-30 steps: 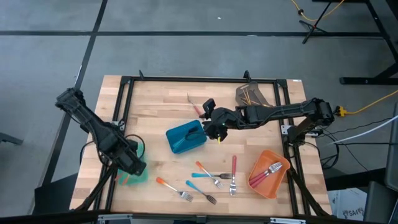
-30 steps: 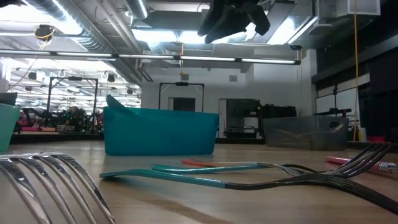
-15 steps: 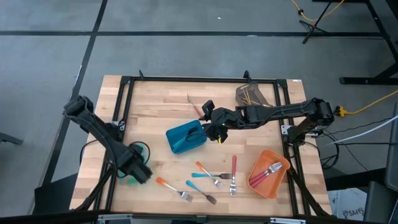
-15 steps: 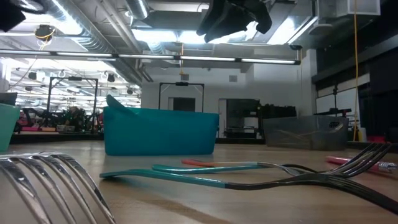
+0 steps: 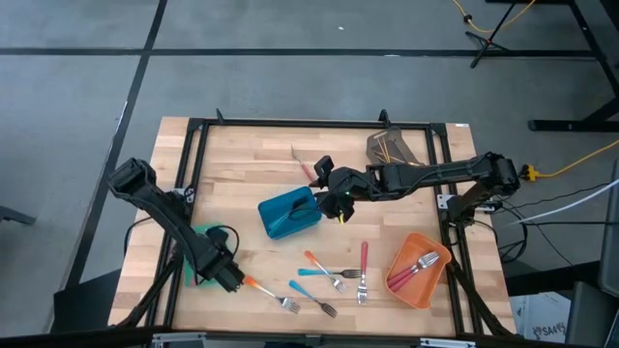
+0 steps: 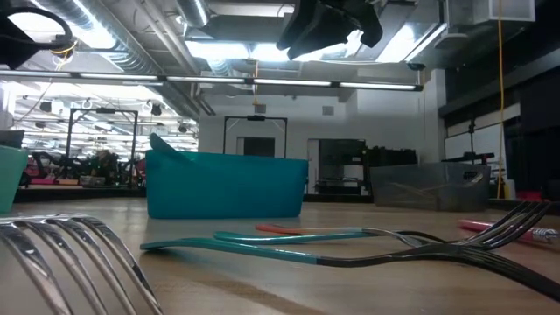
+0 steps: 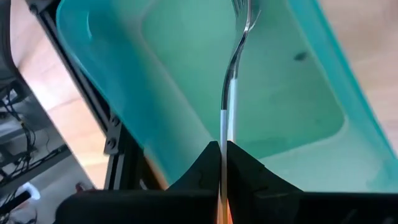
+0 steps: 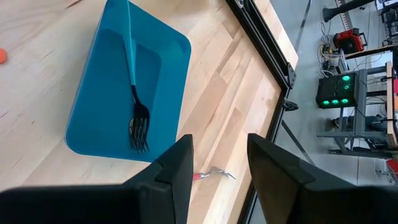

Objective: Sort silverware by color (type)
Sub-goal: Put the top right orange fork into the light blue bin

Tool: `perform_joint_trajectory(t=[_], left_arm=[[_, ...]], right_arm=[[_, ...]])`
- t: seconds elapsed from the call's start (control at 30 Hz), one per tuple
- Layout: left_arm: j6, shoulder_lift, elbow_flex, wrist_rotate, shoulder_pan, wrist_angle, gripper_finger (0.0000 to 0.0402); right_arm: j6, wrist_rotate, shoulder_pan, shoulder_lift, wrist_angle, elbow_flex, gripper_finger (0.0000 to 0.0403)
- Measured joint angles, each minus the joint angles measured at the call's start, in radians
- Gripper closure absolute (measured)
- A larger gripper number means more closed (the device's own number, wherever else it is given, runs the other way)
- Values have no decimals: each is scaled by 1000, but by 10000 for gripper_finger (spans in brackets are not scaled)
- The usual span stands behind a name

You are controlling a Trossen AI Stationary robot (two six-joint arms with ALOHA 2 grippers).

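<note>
High view. My left gripper [image 5: 230, 277] hangs over the front-left of the table [image 5: 242, 164], at the edge of the teal bin [image 5: 191, 272], right at the orange end of a loose orange-handled fork [image 5: 270, 293]. My right gripper [image 5: 337, 198] is out over the middle, just beside the blue bin [image 5: 290, 213]. Loose forks lie between the bins at the front: a red-handled one [image 5: 364, 271], blue-handled ones [image 5: 314, 300]. More pink-handled forks sit in the orange bin [image 5: 418, 268]; a grey bin [image 5: 389, 147] holds gold pieces.

Low view. A blue-handled fork [image 6: 350, 249] lies flat on the wood, thin and curved; tines loom at the near left. Blue bin [image 6: 226, 184] stands behind.

Left wrist view. My fingers [image 7: 205, 167] are pressed together on a fork [image 7: 233, 74], pinching its handle. The metal neck and head reach out over the teal bin [image 7: 161, 124], smooth glossy plastic with rounded corners. The fork looks light, stiff, thin. Polished steel is likely slippery, so the coated handle seems the better hold.

Right wrist view. My right fingers [image 8: 177, 168] are spread with nothing between them. Below, the blue bin [image 8: 99, 124] holds a blue-handled fork [image 8: 135, 93] lying lengthwise over another utensil. A pink-handled piece [image 8: 211, 174] lies on the wood beyond. Flat pieces like that will probably need a pinch across the narrow handle.
</note>
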State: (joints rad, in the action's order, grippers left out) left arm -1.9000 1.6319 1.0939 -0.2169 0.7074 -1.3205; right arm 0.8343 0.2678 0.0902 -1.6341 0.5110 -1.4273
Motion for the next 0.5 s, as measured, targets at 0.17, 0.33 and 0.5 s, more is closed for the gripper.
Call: perform_joint_trajectory(t=[0.17, 0.33, 0.5], left_arm=[[2, 32, 0, 56, 0, 0, 396], [29, 53, -1, 74, 0, 0, 396], [30, 78, -1, 74, 2, 0, 395]], right_arm=[[0, 0, 0, 0, 0, 0, 258], [0, 0, 0, 0, 1, 0, 258], [0, 0, 0, 0, 2, 0, 258]])
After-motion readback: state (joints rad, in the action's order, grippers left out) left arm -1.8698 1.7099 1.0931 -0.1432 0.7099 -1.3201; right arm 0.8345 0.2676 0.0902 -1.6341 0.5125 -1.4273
